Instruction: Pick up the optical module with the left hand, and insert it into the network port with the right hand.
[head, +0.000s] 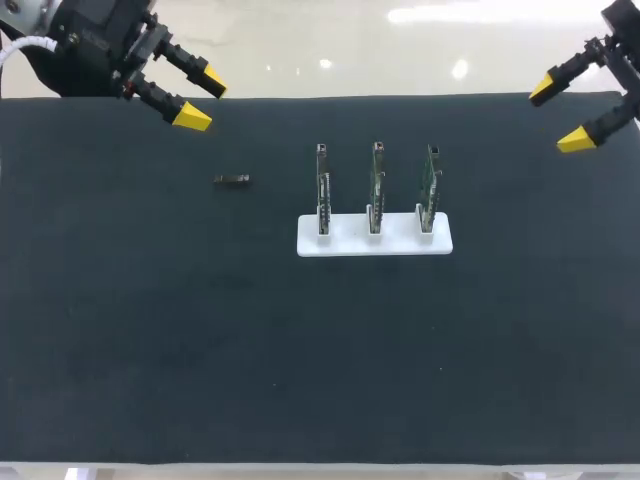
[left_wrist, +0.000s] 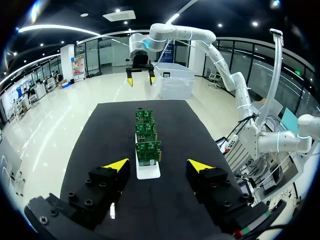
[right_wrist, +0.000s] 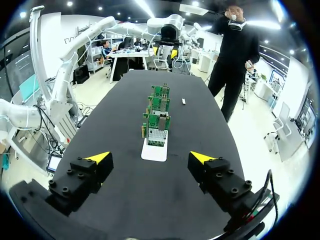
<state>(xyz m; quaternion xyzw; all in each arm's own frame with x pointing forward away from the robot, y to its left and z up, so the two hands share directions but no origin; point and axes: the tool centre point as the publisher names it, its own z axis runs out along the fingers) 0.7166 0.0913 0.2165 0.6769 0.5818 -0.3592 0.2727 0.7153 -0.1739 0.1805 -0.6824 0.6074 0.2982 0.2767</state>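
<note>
Not started: optical module (head: 232, 180) lies untouched on bench (head: 150, 320); left hand (head: 203, 101), right hand (head: 558, 116) both wide, empty. Pickup, insertion remain.

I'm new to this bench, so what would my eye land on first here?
A white stand holding three upright green boards sits mid-table. A small dark optical module lies alone to its left. The left gripper and right gripper, yellow-tipped, hang open over the far corners.

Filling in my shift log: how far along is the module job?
Nothing done yet. The optical module lies untouched on the mat. The left gripper and right gripper are open and empty. Pickup, handover and insertion into a board on the white stand remain.
</note>
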